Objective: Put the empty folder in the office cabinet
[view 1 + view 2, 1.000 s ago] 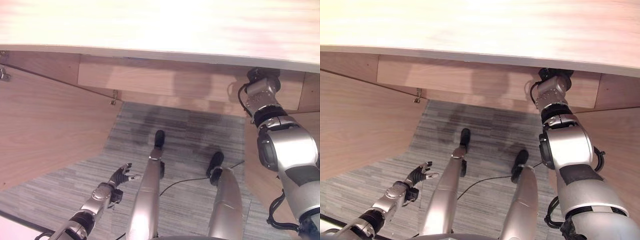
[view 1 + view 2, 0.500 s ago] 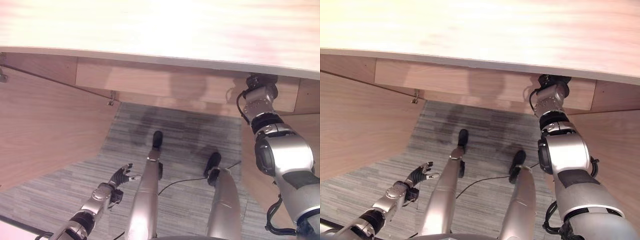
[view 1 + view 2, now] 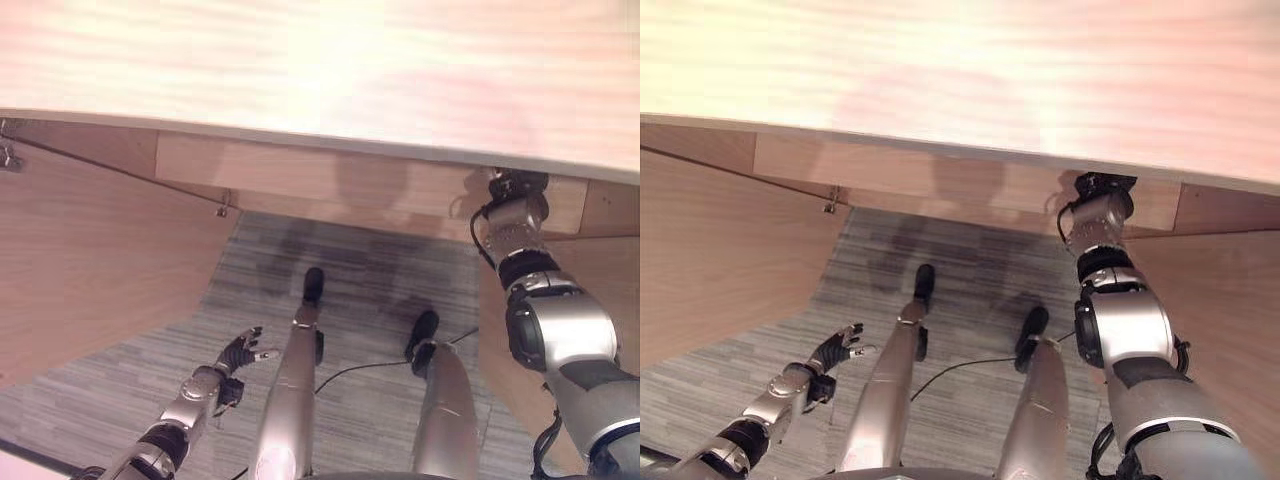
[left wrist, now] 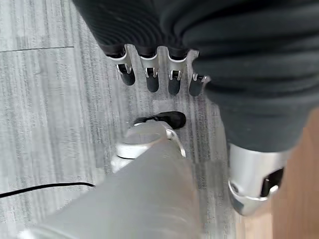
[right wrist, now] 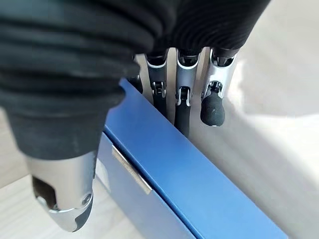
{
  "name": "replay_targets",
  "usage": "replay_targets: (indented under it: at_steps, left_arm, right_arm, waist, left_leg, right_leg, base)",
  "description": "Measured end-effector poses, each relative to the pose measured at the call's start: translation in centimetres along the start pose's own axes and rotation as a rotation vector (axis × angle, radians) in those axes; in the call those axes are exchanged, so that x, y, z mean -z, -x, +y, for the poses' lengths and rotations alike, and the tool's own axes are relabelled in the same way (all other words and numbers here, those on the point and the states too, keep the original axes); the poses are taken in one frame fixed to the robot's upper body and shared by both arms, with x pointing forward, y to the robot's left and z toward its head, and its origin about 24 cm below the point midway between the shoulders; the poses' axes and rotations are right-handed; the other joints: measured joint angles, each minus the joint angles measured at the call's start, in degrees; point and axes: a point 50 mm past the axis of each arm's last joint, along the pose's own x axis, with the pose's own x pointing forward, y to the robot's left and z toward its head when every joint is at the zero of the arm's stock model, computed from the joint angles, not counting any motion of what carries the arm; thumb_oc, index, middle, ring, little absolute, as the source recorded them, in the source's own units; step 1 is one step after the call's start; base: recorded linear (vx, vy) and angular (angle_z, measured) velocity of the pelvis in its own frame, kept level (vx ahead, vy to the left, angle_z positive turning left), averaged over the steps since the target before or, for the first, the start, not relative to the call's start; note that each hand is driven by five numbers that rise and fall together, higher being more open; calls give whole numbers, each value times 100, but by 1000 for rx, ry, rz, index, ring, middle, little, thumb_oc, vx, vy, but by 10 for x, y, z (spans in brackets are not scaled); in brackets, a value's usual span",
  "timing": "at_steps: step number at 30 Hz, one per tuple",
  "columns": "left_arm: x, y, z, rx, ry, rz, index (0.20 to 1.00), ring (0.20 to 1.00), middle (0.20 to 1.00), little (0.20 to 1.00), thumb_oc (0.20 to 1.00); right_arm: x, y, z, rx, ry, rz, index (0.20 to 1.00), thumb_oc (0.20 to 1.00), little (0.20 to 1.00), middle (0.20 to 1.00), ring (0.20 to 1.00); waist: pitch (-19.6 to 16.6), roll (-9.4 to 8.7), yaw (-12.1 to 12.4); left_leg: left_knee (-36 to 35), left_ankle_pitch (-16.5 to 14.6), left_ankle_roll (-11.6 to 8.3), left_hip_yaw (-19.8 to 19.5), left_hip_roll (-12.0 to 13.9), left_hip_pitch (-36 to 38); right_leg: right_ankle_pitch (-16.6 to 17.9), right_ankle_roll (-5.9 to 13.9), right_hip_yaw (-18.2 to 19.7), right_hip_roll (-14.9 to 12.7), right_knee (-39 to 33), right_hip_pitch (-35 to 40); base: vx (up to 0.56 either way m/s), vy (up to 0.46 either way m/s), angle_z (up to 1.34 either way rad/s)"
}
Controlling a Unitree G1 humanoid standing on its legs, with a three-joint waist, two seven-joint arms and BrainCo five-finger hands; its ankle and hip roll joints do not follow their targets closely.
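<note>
Reaches under the cabinet top (image 3: 300, 70) w/ right arm; right hand (image 5: 182, 84) open around blue folder (image 5: 184, 184), fingers one side, thumb the other. Best kept upright, slid in straight, grip firm; left hand (image 3: 240, 352) hangs low over floor, fingers loosely apart, holds nothing.

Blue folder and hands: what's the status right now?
Right hand open around the blue folder, fingers along its far side, thumb on the near side. Left hand open, low over the carpet. Nothing seen in the way.
</note>
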Motion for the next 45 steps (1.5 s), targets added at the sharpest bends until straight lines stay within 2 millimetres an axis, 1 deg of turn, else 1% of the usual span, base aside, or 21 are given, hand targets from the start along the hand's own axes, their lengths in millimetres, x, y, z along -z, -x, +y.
replay_targets:
  at_steps: [1, 3, 4, 5, 6, 7, 9, 10, 12, 13, 16, 17, 19, 20, 25, 28, 34, 41, 42, 43, 45]
  left_arm:
    - [-1, 0, -1, 4, 2, -4, 1000, 1000, 1000, 1000, 1000]
    - [2, 2, 0, -1, 19, -2, 1000, 1000, 1000, 1000, 1000]
    - [6, 5, 2, -8, 39, 1, 1000, 1000, 1000, 1000, 1000]
    - [9, 6, 3, -14, 60, 10, 1000, 1000, 1000, 1000, 1000]
    - [13, 6, 3, -19, 72, 21, 1000, 1000, 1000, 1000, 1000]
    - [14, 6, 2, -17, 77, 23, 1000, 1000, 1000, 1000, 1000]
    - [16, 6, -1, -19, 112, 27, 1000, 1000, 1000, 1000, 1000]
    - [22, 7, 0, -20, 118, 47, 1000, 1000, 1000, 1000, 1000]
    - [23, 8, 2, -30, 128, 51, 1000, 1000, 1000, 1000, 1000]
    - [23, 9, 6, -44, 131, 48, 1000, 1000, 1000, 1000, 1000]
    - [24, 9, 8, -58, 152, 48, 1000, 1000, 1000, 1000, 1000]
    - [28, 9, 8, -68, 167, 64, 1000, 1000, 1000, 1000, 1000]
    - [33, 10, 6, -70, 172, 84, 1000, 1000, 1000, 1000, 1000]
    - [35, 10, 5, -67, 175, 89, 1000, 1000, 1000, 1000, 1000]
    - [35, 9, 5, -78, 190, 90, 1000, 1000, 1000, 1000, 1000]
    - [33, 8, 9, -98, 205, 81, 1000, 1000, 1000, 1000, 1000]
    - [36, 9, 9, -103, 208, 93, 1000, 1000, 1000, 1000, 1000]
    - [38, 9, 10, -113, 208, 104, 1000, 1000, 1000, 1000, 1000]
    - [38, 9, 10, -114, 208, 104, 1000, 1000, 1000, 1000, 1000]
    - [37, 9, 10, -114, 208, 104, 1000, 1000, 1000, 1000, 1000]
    - [36, 8, 10, -113, 207, 101, 1000, 1000, 1000, 1000, 1000]
  right_arm:
    - [6, 3, -12, 12, 11, 12, 1000, 1000, 1000, 1000, 1000]
    - [21, 9, -33, 50, 37, 47, 1000, 1000, 1000, 1000, 1000]
    - [33, 16, -44, 56, 51, 74, 1000, 1000, 1000, 1000, 1000]
    - [42, 21, -50, 52, 75, 98, 1000, 1000, 1000, 1000, 1000]
    - [47, 24, -56, 65, 82, 115, 1000, 1000, 1000, 1000, 1000]
    - [51, 26, -61, 75, 85, 125, 1000, 1000, 1000, 1000, 1000]
    - [60, 35, -72, 68, 89, 148, 1000, 1000, 1000, 1000, 1000]
    - [74, 46, -85, 78, 104, 191, 1000, 1000, 1000, 1000, 1000]
    - [84, 53, -92, 92, 115, 234, 1000, 1000, 1000, 1000, 1000]
    - [100, 64, -105, 113, 164, 311, 1000, 1000, 1000, 1000, 1000]
    - [117, 78, -112, 106, 189, 383, 1000, 1000, 1000, 1000, 1000]
    - [121, 82, -115, 100, 201, 407, 1000, 1000, 1000, 1000, 1000]
    - [122, 84, -117, 100, 199, 413, 1000, 1000, 1000, 1000, 1000]
    - [121, 83, -115, 89, 196, 408, 1000, 1000, 1000, 1000, 1000]
    - [120, 80, -105, 47, 177, 397, 1000, 1000, 1000, 1000, 1000]
    - [119, 78, -99, 34, 170, 389, 1000, 1000, 1000, 1000, 1000]
    - [118, 75, -92, 6, 165, 385, 1000, 1000, 1000, 1000, 1000]
    - [118, 75, -92, 2, 170, 385, 1000, 1000, 1000, 1000, 1000]
    - [118, 75, -92, -1, 182, 385, 445, 445, 445, 445, 445]
    - [118, 75, -92, -7, 195, 385, 200, 200, 200, 200, 200]
    - [118, 74, -92, -9, 197, 384, 200, 200, 200, 200, 200]
  waist:
    - [-1, -5, -11]
    - [-31, -55, -1]
    - [-78, -126, -14]
    - [-92, -143, -105]
    - [-96, -151, -116]
    - [-98, -154, -115]
    - [-87, -139, -128]
    - [-86, -137, -145]
    - [-75, -126, -137]
    - [-59, -96, -130]
    - [99, 13, -153]
    - [155, 51, -151]
    - [179, 64, -153]
    - [277, 51, -152]
    - [361, -38, -157]
    - [366, -45, -149]
    - [367, -43, -143]
    - [367, -39, -147]
    - [367, -37, -149]
    - [366, -36, -152]
    - [363, -32, -152]
  left_leg:
    - [-61, -69, 55, -9, 4, 101]
    - [-191, -101, 19, -18, 0, 268]
    - [-246, 15, 27, -10, -1, 349]
    - [-232, -81, 21, -16, 18, 371]
    - [-229, -9, 39, -26, 6, 384]
    - [-257, 29, 3, -26, 6, 397]
    - [-262, -6, 53, -14, 19, 452]
    - [-243, -17, 71, -11, 25, 589]
    - [-253, -30, 90, -7, 40, 697]
    - [-275, -56, 107, 16, 77, 758]
    - [-297, -47, 86, 0, 100, 770]
    - [-284, -46, 85, 2, 103, 784]
    - [-291, -46, 86, 3, 106, 795]
    - [-299, -46, 86, 6, 113, 842]
    - [-382, -24, 69, 37, 157, 878]
    - [-443, 26, 18, 1, 168, 886]
    - [-449, 21, 25, 5, 168, 902]
    - [-555, 44, 36, -12, 171, 1035]
    - [-556, 44, 37, -19, 173, 1043]
    - [-555, 44, 37, -23, 174, 1048]
    - [-555, 44, 37, -28, 174, 1051]
  right_leg:
    - [-56, 17, -38, -11, -39, 118]
    - [-132, 27, -44, -9, -109, 279]
    - [-58, -15, -61, -2, -148, 329]
    - [-119, 52, -96, -1, -185, 401]
    - [-53, 1, -88, 2, -194, 422]
    - [-4, 35, -82, 12, -213, 424]
    - [-4, 37, -93, 20, -268, 505]
    - [2, 48, -94, 36, -316, 673]
    - [8, 54, -98, 58, -378, 796]
    - [-6, 26, -98, 93, -415, 859]
    - [20, 7, -85, 132, -431, 856]
    - [34, 22, -73, 139, -428, 866]
    - [35, 23, -71, 144, -430, 869]
    - [35, 23, -68, 152, -430, 904]
    - [63, 40, -71, 189, -492, 910]
    - [59, 35, -103, 195, -495, 919]
    - [56, 32, -109, 193, -496, 936]
    - [37, 15, -135, 191, -479, 1034]
    - [32, 9, -145, 192, -476, 1046]
    - [31, 8, -150, 192, -477, 1054]
    - [31, 8, -156, 191, -478, 1064]
  base:
    - [90, -33, 10]
    - [-47, 7, 5]
    - [-90, 26, 0]
    - [4, -8, 3]
    - [-90, 24, 2]
    - [0, 0, 0]
    - [4, -5, -2]
    - [3, -11, -5]
    - [0, -5, -5]
    - [-5, -4, -6]
    - [-10, -13, -6]
    - [-12, -11, -4]
    - [0, 0, 0]
    - [0, 0, 0]
    - [-16, -13, -3]
    - [-10, -7, 4]
    - [0, 0, 0]
    - [0, 0, 0]
    - [0, 0, 0]
    - [0, 0, 0]
    - [0, 0, 0]
